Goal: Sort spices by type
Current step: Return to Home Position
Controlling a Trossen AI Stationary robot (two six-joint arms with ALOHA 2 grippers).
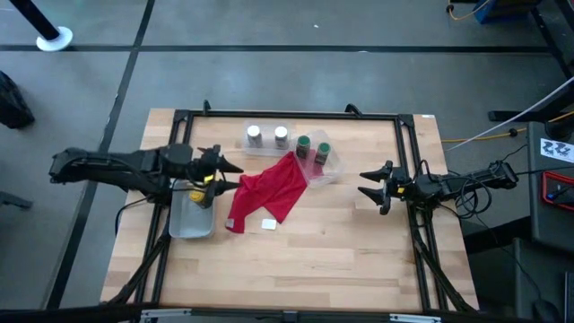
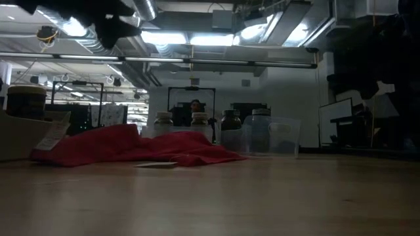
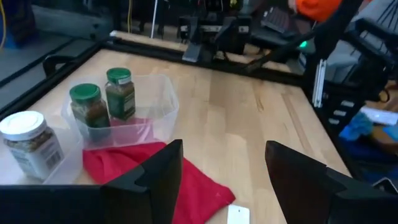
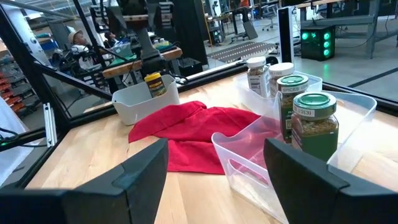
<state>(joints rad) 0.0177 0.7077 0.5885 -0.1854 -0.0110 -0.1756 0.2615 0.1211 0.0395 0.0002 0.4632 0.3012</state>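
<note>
Green-capped jars [image 1: 304, 144] dark-filled in tub [image 1: 336, 169], silver jars [image 1: 255, 135] beside, left pincer [image 1: 235, 177] and right pincer [image 1: 362, 184] released, arms level, facing inward

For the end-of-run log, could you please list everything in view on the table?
clear tubs: two, transparent, side by side.
grey bin: one, grey, on the table's left side.
white-capped jars: two, silver-grey, together in one tub.
green-capped jars: two, dark contents, together in the other tub.
yellow jar: one, yellow, in the bin.
red cloth: one, red, mid-table between bin and tubs.
white tag: one, white, beside the cloth.
left tool: one, dark, open, by the bin.
right tool: one, dark, open, at the table's right side.
</note>
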